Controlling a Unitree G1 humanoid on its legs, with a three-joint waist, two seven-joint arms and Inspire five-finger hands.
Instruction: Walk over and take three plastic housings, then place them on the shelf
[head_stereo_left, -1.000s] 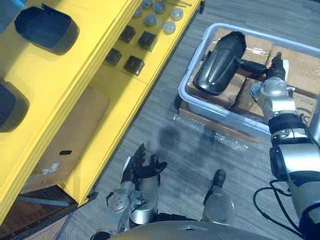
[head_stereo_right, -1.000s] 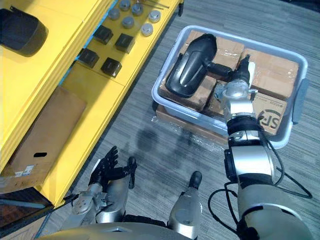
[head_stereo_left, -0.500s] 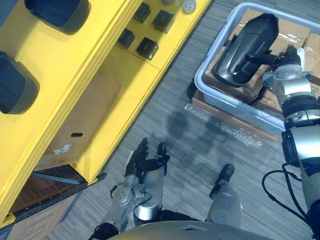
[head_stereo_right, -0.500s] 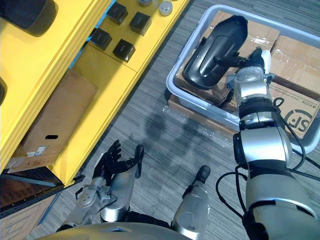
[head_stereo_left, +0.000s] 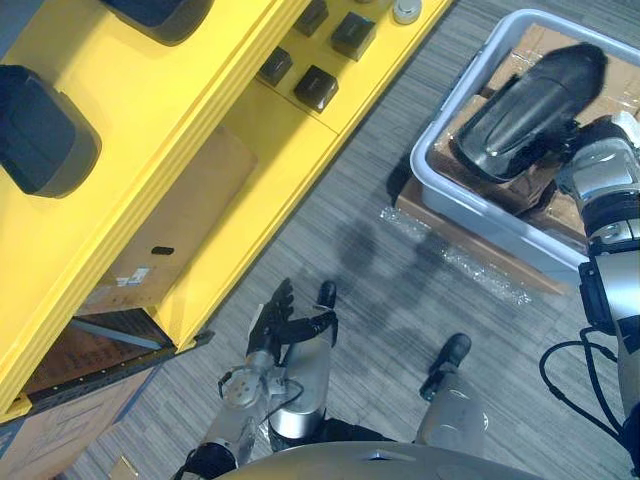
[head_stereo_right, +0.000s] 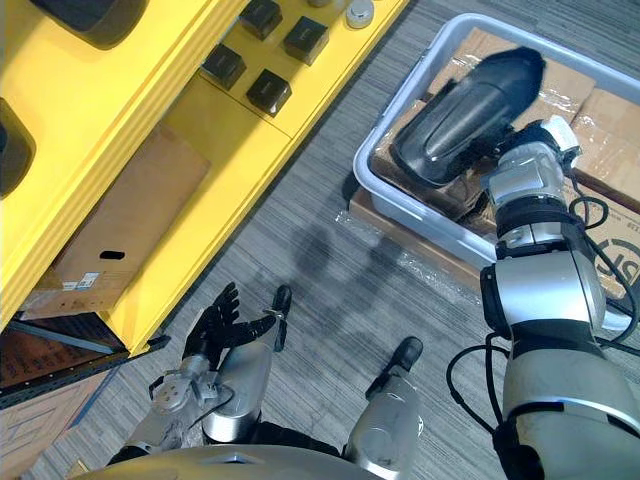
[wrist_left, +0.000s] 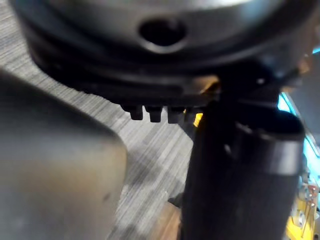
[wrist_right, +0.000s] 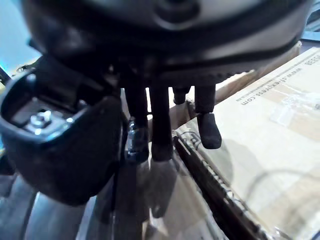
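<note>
A long black plastic housing (head_stereo_left: 525, 105) lies tilted in a grey bin (head_stereo_left: 500, 225) on the floor at the right. My right hand (head_stereo_right: 538, 137) is at the middle of the housing's right long side. In the right wrist view its fingers (wrist_right: 160, 137) curl down over the housing's rim opposite the thumb (wrist_right: 65, 145). Two more black housings (head_stereo_left: 40, 130) (head_stereo_left: 160, 10) sit on the top level of the yellow shelf (head_stereo_left: 150, 100) at the left. My left hand (head_stereo_left: 280, 320) hangs low over the floor with its fingers straight and nothing in it.
Brown cardboard boxes (head_stereo_right: 610, 130) fill the bin under the housing. Small black blocks (head_stereo_left: 315, 88) lie on the shelf's lower level, and a flat cardboard box (head_stereo_left: 170, 235) lies underneath. Grey striped carpet (head_stereo_left: 380, 270) runs between shelf and bin.
The whole view has shifted with the camera. My right hand's fingers have curled at the housing's right side edge, and the housing now lies more slanted across the bin. The left hand is unchanged.
</note>
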